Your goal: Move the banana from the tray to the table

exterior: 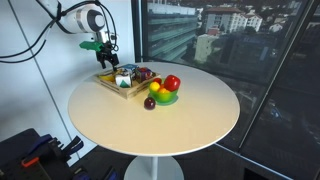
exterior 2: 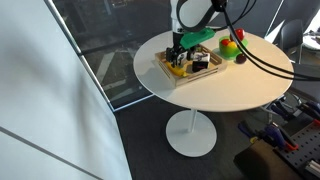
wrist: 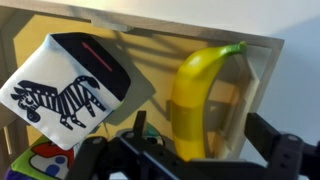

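Observation:
The yellow banana (wrist: pixel 195 95) lies in the wooden tray (wrist: pixel 180 30), along its side wall. In the wrist view my gripper (wrist: pixel 204 125) is open, with one finger on each side of the banana and a gap to each. In both exterior views the gripper (exterior: pixel 104 53) (exterior 2: pixel 178 50) hangs low over the tray (exterior: pixel 112 85) (exterior 2: pixel 200 78), which sits on the round white table (exterior: pixel 150 125) (exterior 2: pixel 230 95). The banana shows as a small yellow shape there.
A white carton with a zebra print (wrist: pixel 75 85) stands in the tray right beside the banana. Other small items fill the tray. A green bowl with red and yellow fruit (exterior: pixel 166 90) (exterior 2: pixel 232 47) sits next to the tray. A window is close behind.

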You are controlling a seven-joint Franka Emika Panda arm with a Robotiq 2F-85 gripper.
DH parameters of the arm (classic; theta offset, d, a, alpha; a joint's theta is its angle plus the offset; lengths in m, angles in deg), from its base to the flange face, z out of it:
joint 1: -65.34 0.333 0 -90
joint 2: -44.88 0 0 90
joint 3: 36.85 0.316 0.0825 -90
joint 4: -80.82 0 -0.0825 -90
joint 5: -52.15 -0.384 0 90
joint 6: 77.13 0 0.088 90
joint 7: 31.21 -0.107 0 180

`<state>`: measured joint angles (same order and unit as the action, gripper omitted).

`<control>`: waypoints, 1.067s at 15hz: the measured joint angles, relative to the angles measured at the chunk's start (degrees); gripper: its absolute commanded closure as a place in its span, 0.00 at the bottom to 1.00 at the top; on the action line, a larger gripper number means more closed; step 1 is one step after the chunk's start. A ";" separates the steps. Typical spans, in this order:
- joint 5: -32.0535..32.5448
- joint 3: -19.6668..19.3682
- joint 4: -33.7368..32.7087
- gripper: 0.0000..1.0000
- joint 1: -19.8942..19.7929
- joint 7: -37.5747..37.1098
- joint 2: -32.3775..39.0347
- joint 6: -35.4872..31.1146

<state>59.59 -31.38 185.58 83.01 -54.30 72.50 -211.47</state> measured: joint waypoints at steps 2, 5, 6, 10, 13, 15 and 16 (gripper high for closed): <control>0.00 -0.01 -0.03 0.00 0.11 0.00 0.30 0.00; 0.00 -0.07 -0.18 0.00 0.13 0.00 1.11 0.00; 0.00 -0.14 -0.27 0.00 0.13 0.00 1.42 0.00; 0.00 -0.51 -0.66 0.00 0.13 0.00 2.58 0.00; 0.00 -0.89 -0.88 0.00 0.12 0.00 3.06 0.00; 0.00 -1.16 -1.11 0.00 0.12 0.00 3.44 0.00; 0.00 -1.29 -1.21 0.00 0.13 0.00 3.66 0.00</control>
<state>59.59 -32.67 184.37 83.14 -54.30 76.16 -211.46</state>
